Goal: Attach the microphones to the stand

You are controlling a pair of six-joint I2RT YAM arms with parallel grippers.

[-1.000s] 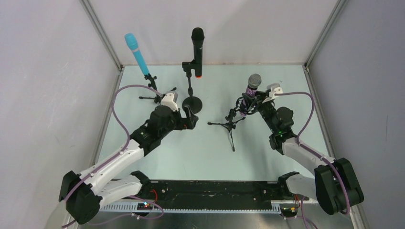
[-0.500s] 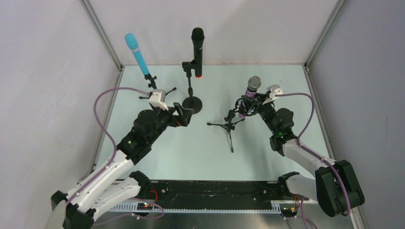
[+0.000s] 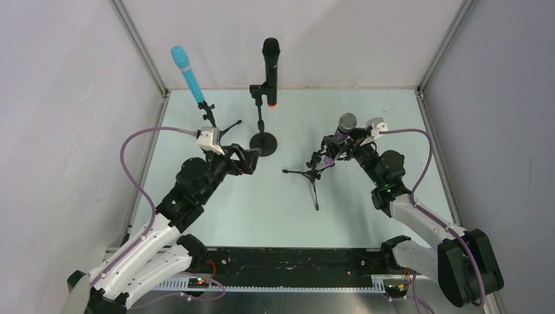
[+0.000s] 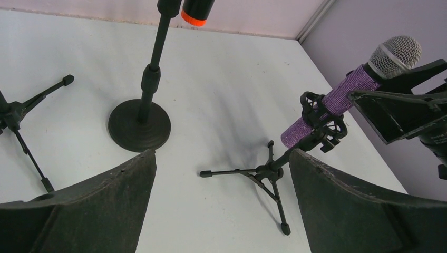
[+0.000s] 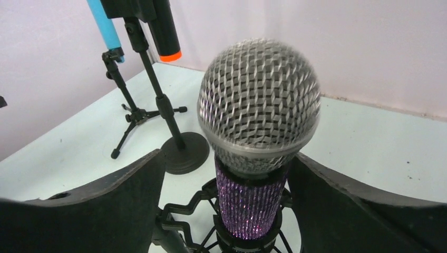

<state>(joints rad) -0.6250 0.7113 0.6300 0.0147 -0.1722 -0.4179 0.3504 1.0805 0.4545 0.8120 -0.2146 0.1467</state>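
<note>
While the purple microphone [image 5: 258, 132] is sitting tilted in its tripod clip [image 4: 320, 122], right of the round-base stand [image 3: 263, 140], the right hand [image 5: 224, 158] is straddling it, fingers parted and clear of it. Just left of that stand, the left hand [image 4: 222, 158] is hovering wide open, empty. The black microphone [image 3: 270, 65] is clipped on that stand, and the turquoise microphone [image 3: 188, 75] is standing farther left.
</note>
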